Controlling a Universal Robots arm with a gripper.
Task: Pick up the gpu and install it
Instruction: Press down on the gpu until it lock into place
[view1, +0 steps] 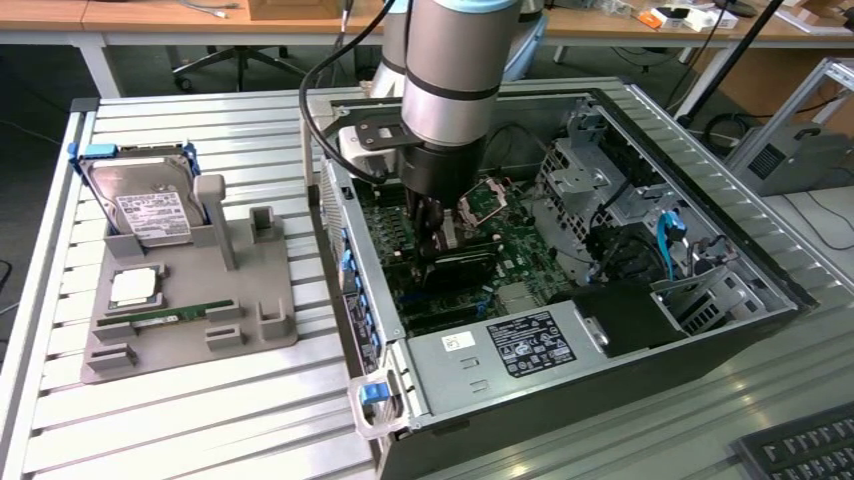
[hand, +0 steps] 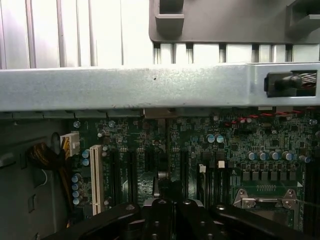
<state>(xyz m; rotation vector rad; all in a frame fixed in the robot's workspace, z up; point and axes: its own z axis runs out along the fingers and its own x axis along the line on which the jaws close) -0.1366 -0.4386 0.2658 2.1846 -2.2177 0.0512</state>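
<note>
We see even overhead light on the slatted worktop (view1: 200, 420), bright and glary; the case interior (view1: 467, 260) sits in shadow. Wrist view is dim and soft, motherboard (hand: 200, 150) murky.

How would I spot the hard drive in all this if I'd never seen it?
Start at the open computer case, then look to the exterior view's left, to the grey holder tray on the slatted table. At the tray's far end the hard drive leans upright: a silver metal slab with a white label and blue clips, much larger than the small chip and green memory stick lying nearer.
</note>
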